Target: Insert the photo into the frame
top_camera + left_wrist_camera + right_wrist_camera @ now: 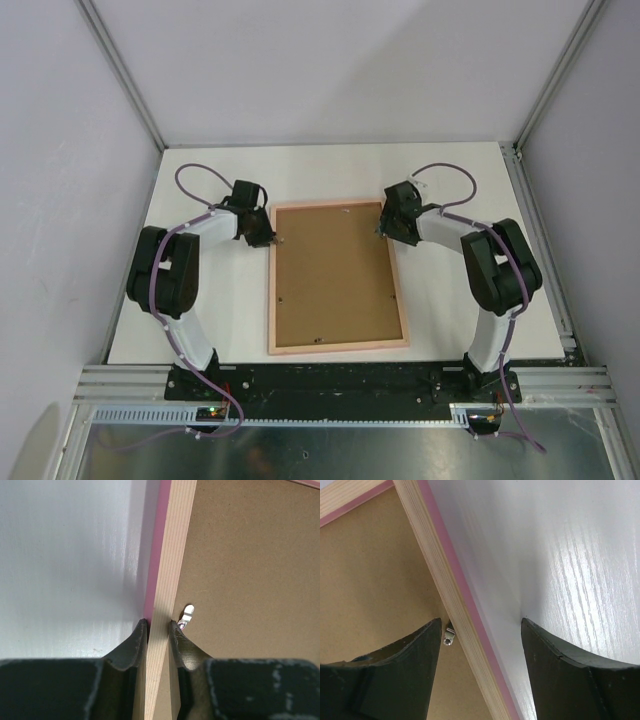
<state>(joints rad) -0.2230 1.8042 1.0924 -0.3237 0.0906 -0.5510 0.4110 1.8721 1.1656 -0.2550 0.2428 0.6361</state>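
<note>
The thin-railed pale wood frame with pink edging (pixel 338 346) lies back-up in the middle of the white counter (pixel 450 180), its plain brown backing board (pixel 335 275) uppermost. The sunflower photo shows in none of the 3 views, so I cannot tell whether it sits under that board. The left gripper (pixel 159 625) is nearly closed, pinching the left rail near its far end. The right gripper (pixel 481 622) stands wide open astride the right rail, holding nothing, with 1 finger over the board and 1 over the counter. The risks, as I judge them: with only 1 narrow pinch, any lift could twist the frame or let it slip. The right inner finger, just beside a small metal clip (pixel 449 636), could snag it when closing. A loosened board might then drop out or shift.
</note>
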